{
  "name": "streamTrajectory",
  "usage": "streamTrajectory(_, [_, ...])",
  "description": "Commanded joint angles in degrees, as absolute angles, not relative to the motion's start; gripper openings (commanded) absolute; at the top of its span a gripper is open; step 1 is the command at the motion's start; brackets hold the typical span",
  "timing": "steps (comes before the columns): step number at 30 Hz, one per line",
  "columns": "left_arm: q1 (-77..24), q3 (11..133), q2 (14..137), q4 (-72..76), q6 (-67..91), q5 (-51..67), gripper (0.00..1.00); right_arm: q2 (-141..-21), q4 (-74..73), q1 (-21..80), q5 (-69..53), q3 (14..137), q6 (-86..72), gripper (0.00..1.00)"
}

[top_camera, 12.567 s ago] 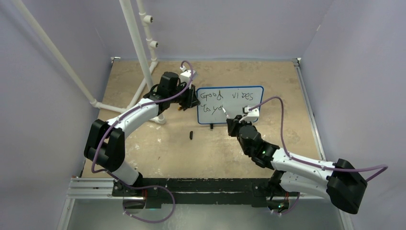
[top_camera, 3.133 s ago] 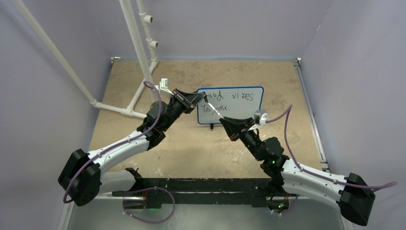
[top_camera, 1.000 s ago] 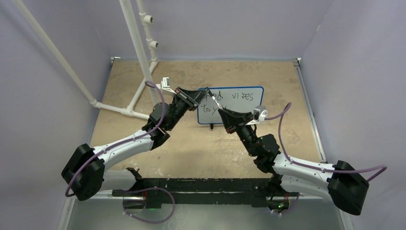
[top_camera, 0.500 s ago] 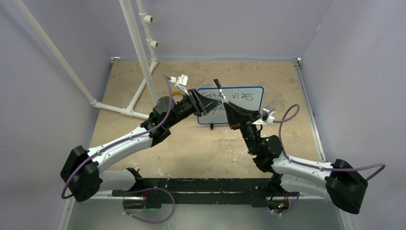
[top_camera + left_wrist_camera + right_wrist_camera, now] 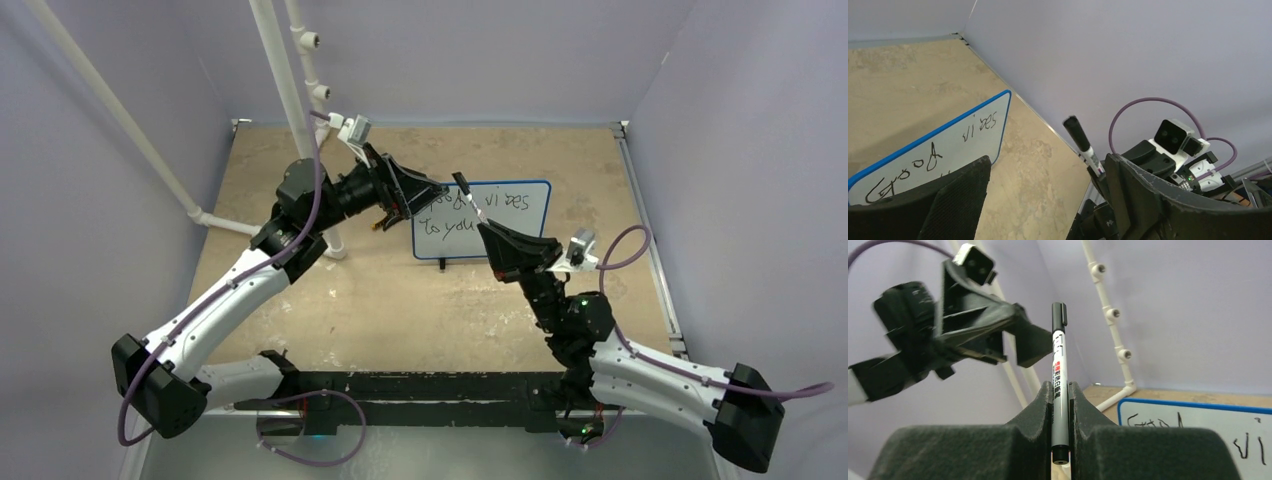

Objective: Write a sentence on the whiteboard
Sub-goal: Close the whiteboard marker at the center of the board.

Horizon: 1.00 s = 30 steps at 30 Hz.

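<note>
Whiteboard (image 5: 955,140) and raised marker (image 5: 1081,141) seen between spread fingers (image 5: 955,200)

The left gripper (image 5: 1047,167) holds its two dark fingers wide apart along the bottom edge. Between them the blue-rimmed whiteboard sits on the tan table (image 5: 903,80), and the sentence (image 5: 900,177) partly shows: "Good" and "vibes". To the right the marker, black end up and tilted, rises beside the other arm's white camera (image 5: 1175,137) and looped purple cable (image 5: 1148,101), against a lilac wall (image 5: 1088,45).

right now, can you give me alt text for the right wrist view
The right gripper clamps a white marker with a black cap, pointing up. The left gripper hangs open at upper left; the whiteboard with black handwriting shows at lower right.
</note>
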State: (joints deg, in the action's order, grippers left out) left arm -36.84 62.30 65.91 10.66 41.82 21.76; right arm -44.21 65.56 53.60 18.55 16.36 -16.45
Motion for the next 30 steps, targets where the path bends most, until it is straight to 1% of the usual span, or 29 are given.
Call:
streamTrajectory(1, [-35.0, 68.0, 67.5, 3.3, 37.1, 29.1, 0.83, -40.3, 60.3, 53.3, 10.6, 16.5, -15.3, 0.0])
streamTrajectory(6, [-35.0, 69.8, 68.3, 2.8, 36.8, 32.7, 0.84, -38.4, 55.1, 53.3, 8.5, 17.9, -14.9, 0.0])
streamTrajectory(11, [-35.0, 69.9, 68.5, 4.0, 37.9, 35.0, 0.83, -38.4, 54.3, 53.4, 7.5, 18.2, -14.8, 0.0])
streamTrajectory(15, [-34.9, 69.4, 69.0, 3.7, 38.6, 36.1, 0.69, -38.6, 54.1, 53.3, 7.4, 18.4, -14.7, 0.0])
streamTrajectory(17, [-35.0, 69.1, 69.0, 2.3, 38.1, 35.4, 0.67, -38.7, 54.1, 53.3, 7.2, 18.5, -14.6, 0.0])
streamTrajectory(21, [-34.9, 68.3, 68.6, 1.3, 37.8, 34.1, 0.67, -39.0, 54.5, 53.3, 6.5, 18.5, -14.5, 0.0])
streamTrajectory(23, [-34.9, 68.2, 68.7, 1.9, 38.2, 34.3, 0.62, -39.2, 54.5, 53.3, 6.4, 18.6, -14.4, 0.0])
streamTrajectory(26, [-34.9, 67.6, 68.6, 3.3, 39.2, 34.7, 0.52, -39.4, 54.6, 53.3, 6.2, 18.6, -14.4, 0.0])
streamTrajectory(29, [-35.0, 67.0, 68.8, 3.2, 39.4, 34.5, 0.38, -39.5, 54.5, 53.3, 6.2, 18.6, -14.3, 0.0])
streamTrajectory(30, [-34.9, 66.8, 68.9, 3.0, 39.4, 34.7, 0.35, -39.5, 54.5, 53.3, 6.3, 18.7, -14.3, 0.0])
